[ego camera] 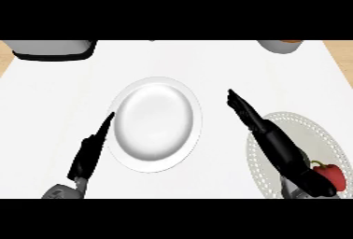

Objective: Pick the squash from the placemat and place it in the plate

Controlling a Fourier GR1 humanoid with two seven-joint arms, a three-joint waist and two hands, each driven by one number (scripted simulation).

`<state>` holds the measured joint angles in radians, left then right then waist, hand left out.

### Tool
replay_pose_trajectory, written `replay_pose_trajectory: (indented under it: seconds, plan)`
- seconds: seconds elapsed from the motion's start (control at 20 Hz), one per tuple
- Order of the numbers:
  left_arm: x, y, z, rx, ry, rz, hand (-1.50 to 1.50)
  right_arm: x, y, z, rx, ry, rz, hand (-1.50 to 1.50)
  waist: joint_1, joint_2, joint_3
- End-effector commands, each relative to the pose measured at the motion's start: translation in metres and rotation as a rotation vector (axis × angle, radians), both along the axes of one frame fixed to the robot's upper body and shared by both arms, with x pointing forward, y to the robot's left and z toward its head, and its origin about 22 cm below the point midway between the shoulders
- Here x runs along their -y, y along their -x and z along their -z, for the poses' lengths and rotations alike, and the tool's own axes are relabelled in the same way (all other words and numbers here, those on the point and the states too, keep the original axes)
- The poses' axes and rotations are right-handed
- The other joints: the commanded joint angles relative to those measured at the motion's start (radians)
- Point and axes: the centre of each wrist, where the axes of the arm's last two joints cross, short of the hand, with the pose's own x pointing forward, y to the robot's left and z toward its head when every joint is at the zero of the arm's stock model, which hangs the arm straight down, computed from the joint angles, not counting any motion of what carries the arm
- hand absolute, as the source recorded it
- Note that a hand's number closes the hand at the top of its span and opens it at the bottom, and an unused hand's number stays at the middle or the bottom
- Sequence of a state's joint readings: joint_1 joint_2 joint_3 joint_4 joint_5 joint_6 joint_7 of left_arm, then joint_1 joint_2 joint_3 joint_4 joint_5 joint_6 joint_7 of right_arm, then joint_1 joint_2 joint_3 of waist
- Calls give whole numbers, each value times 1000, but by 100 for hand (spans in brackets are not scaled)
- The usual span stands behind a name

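Note:
A white plate (155, 123) lies at the counter's middle with nothing on it. At the right lies a round, white, lace-edged placemat (312, 125). On its near right part sits a red vegetable with a green stem (331, 173), looking more like a pepper than a squash. My right hand (277, 144) stretches flat over the placemat's left side, open, its fingers pointing up-left past the mat toward the plate; its wrist end partly covers the vegetable. My left hand (88, 156) rests open just left of the plate's rim, fingers straight.
A grey appliance (53, 49) stands at the back left and a pale bowl (279, 45) at the back right. Wooden edges show at both far corners of the white counter.

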<state>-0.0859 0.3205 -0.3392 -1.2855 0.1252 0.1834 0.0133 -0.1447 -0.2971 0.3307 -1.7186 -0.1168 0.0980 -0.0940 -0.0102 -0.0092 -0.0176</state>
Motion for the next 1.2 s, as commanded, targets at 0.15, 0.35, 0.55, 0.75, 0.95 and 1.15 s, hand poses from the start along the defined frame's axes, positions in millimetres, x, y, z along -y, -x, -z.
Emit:
replay_pose_trajectory:
  seconds: [0.15,0.35,0.55,0.75,0.95,1.15]
  plan:
    - [-44,1,-27,193,-156,-107,0,52,5,-14,-33,-452,271,-150,-2,-4,24]
    - [-77,15,-28,220,-223,-173,0,126,21,-5,60,-319,805,-150,-27,-5,19]
    - [-91,26,-30,249,-241,-200,0,118,58,9,179,-520,994,-150,-27,-5,19]
    - [-103,25,-44,265,-236,-196,0,114,113,-4,260,-597,998,-150,-21,1,18]
    - [-83,28,-63,270,-241,-182,0,122,150,-9,152,-477,855,-150,-6,3,18]
    - [-98,31,-56,264,-213,-161,0,142,164,-21,19,-193,795,-150,-5,5,17]
